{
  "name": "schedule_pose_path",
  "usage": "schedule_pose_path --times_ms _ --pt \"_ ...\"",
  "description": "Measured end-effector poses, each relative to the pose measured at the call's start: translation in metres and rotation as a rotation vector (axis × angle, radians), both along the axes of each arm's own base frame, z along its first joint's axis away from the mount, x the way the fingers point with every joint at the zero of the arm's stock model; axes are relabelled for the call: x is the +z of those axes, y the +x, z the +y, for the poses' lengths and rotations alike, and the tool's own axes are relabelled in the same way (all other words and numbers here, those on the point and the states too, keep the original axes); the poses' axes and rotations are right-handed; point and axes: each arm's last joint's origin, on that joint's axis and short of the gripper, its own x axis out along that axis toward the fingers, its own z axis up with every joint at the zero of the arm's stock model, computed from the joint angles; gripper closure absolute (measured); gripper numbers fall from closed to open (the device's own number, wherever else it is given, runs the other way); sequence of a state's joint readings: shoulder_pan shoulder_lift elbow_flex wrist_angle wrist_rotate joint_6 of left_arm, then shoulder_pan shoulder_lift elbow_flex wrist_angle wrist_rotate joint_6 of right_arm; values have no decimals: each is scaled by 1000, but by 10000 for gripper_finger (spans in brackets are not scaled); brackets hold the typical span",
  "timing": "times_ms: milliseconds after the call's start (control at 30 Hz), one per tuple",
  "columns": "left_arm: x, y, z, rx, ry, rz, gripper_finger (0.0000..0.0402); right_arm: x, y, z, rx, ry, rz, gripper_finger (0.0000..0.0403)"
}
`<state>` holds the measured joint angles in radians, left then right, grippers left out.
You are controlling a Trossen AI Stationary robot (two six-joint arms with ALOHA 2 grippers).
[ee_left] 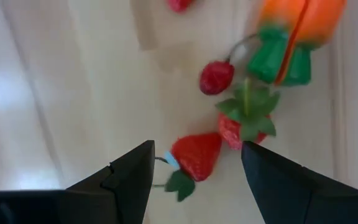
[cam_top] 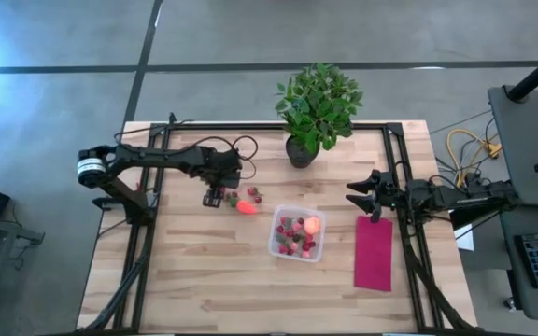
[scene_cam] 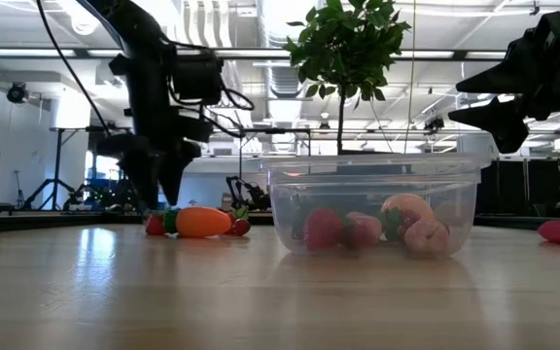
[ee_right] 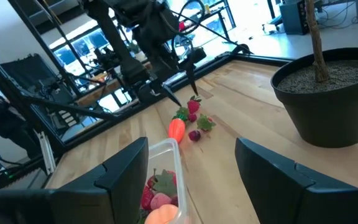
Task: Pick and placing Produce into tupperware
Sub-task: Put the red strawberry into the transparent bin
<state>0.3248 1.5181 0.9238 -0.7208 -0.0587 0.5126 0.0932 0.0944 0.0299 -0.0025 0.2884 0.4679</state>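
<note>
Overhead, the left pincer (cam_top: 215, 197) hangs low over a small cluster of loose produce on the bench (cam_top: 185, 280), just left of the carrot-like piece (cam_top: 246, 207). The tub (cam_top: 296, 234) sits near the bench's middle, close beside that cluster, and already holds several berries and the round fruit (cam_top: 312, 224). The right pincer (cam_top: 362, 196) waits well apart, above the top end of the magenta cloth (cam_top: 373, 252), fingers spread and empty. The plant (cam_top: 318, 107) stands behind the tub.

From bench height, the left arm's fingers come down almost to the wood right beside the carrot-like piece (scene_cam: 200, 222), with small red pieces touching it on either side. The tub (scene_cam: 375, 206) stands just to the side, its rim well above the loose fruit.

Through the left wrist camera, the fingers are open with one strawberry (ee_left: 194, 154) lying between the tips, nearer one finger. A second strawberry (ee_left: 244, 124) lies just beside the other finger, and a small berry (ee_left: 216, 77) sits farther off. To grip cleanly, I would centre on the nearer strawberry, settle fully onto the bench, and close gently so the neighbour is not pinched or knocked away.

The right wrist camera shows its own fingers apart, the tub (ee_right: 160, 180) below and the left arm over the cluster (ee_right: 190, 118).
</note>
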Motion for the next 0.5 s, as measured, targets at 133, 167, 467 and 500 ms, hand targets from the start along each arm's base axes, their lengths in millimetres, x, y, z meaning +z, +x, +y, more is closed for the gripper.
schedule_pose_path --times_ms 133,167,467,500 --pt "-7 -5 2 3 -5 16 176 0 0 0 0 0 0 170" --pt "-10 -7 2 -3 -6 28 176 0 0 0 0 0 0 170" --pt "-18 -6 3 -1 23 -30 176 0 0 0 0 0 0 170" --pt "-19 -5 4 2 27 -40 176 0 0 0 0 0 0 170"
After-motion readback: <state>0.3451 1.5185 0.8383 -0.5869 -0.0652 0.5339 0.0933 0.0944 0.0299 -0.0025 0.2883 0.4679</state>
